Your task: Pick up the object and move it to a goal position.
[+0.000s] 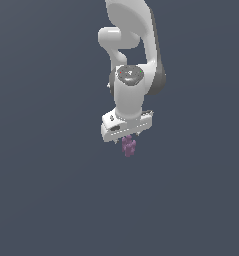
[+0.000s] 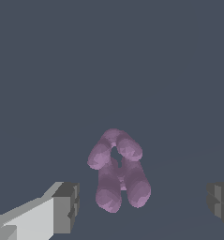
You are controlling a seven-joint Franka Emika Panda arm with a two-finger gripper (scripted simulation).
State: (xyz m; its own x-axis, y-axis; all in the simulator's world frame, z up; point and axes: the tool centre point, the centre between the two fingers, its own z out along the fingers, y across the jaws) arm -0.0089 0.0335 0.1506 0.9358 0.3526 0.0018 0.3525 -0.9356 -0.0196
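The gripper (image 1: 127,138) points straight down with its jaws spread wide, so the object can pass between them. In the wrist view, the purple lobed object (image 2: 118,168) lies on the grey surface (image 2: 108,61), between the two dark finger pads (image 2: 66,206) and clear of both. No contact is visible. In the exterior view, the object (image 1: 129,146) shows just below the gripper, at 6 o'clock from the wrist. Judged step: descent before grasp. Lift and transfer remain; no goal marker is visible.
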